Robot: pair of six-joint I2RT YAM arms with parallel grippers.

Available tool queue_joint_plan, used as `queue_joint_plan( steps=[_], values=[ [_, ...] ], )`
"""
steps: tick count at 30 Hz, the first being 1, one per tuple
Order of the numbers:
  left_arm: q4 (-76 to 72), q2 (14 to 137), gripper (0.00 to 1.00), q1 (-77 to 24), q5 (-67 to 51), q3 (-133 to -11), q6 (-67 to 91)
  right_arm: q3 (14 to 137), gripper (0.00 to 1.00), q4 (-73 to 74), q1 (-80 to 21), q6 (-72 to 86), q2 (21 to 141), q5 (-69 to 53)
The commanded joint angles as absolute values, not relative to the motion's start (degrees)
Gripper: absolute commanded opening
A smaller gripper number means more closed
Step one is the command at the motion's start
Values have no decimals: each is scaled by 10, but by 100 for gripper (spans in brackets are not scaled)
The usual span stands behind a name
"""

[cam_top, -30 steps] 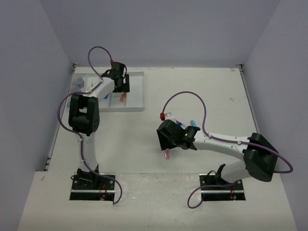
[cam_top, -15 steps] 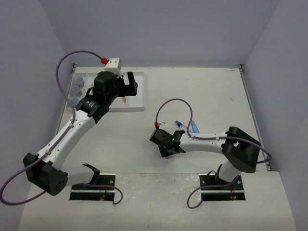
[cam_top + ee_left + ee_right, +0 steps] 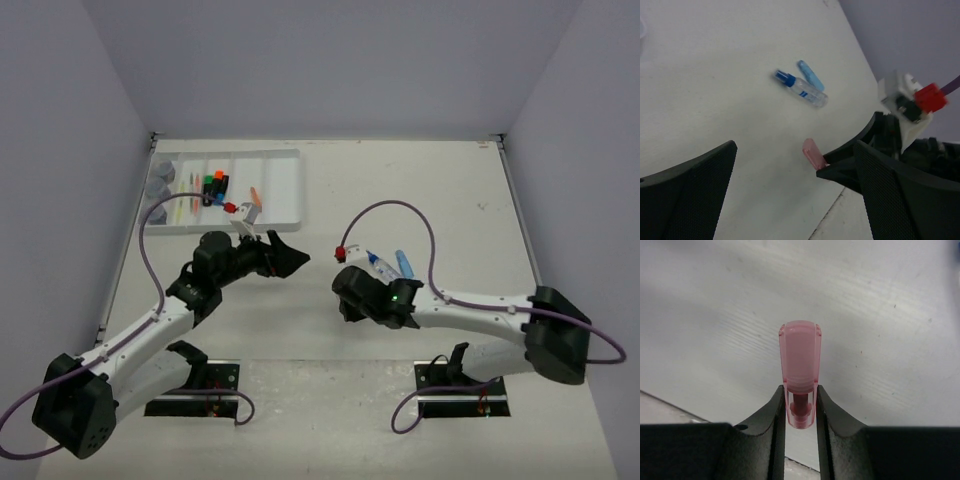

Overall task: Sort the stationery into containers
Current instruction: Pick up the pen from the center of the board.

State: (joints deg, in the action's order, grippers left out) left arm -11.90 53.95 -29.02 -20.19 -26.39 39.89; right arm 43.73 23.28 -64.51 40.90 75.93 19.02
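Two sets of fingers are in view. The right fingers (image 3: 777, 407) are clenched on the pink eraser (image 3: 800, 360), one on each side of its lower end. The rest of it juts out past their tips, above the desk (image 3: 880, 315); whether it touches the desk cannot be told.

The left fingers (image 3: 695, 190) are spread wide with nothing between them. They point towards the right fingers, near but apart.

Ahead of the left fingers, beyond the pink eraser, a glue bottle (image 3: 801, 90) with a blue cap and a blue eraser (image 3: 811, 81) lie on the desk, just beside each other.

The tray (image 3: 285, 190) sits on the far side of the left fingers, well apart from both sets. It holds highlighters (image 3: 213, 183), with grey pots (image 3: 160, 180) at its left edge.
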Motion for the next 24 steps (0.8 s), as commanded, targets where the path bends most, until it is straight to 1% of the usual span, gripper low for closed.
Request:
queue_joint_plan(
  steps=[1, 4, 8, 9, 11, 13, 14, 19, 20, 21, 22, 24],
  values=[
    [-355, 536, 100, -328, -270, -230, 501, 427, 0, 124, -649, 344, 646, 256],
    [-381, 562, 99, -366, -252, -239, 507, 433, 0, 105, -650, 334, 624, 255],
    [-393, 594, 92, -392, -222, -250, 505, 438, 0, 92, -650, 326, 606, 237],
    [-395, 599, 89, -399, -212, -252, 503, 439, 0, 90, -650, 328, 604, 233],
    [-393, 613, 74, -406, -201, -260, 500, 439, 0, 88, -654, 332, 599, 240],
    [-389, 626, 64, -411, -195, -265, 501, 440, 0, 88, -659, 333, 594, 247],
    [-384, 633, 62, -414, -189, -268, 501, 442, 0, 90, -661, 333, 590, 253],
    [-382, 653, 61, -425, -176, -277, 494, 444, 0, 81, -667, 324, 583, 245],
    [-389, 657, 56, -428, -177, -281, 492, 445, 0, 77, -670, 321, 585, 242],
    [-397, 660, 47, -430, -179, -285, 490, 445, 0, 73, -673, 319, 587, 240],
    [-401, 662, 35, -431, -180, -289, 489, 446, 0, 72, -674, 317, 591, 241],
    [-411, 668, 23, -433, -185, -295, 487, 447, 0, 68, -675, 315, 592, 241]
  ],
)
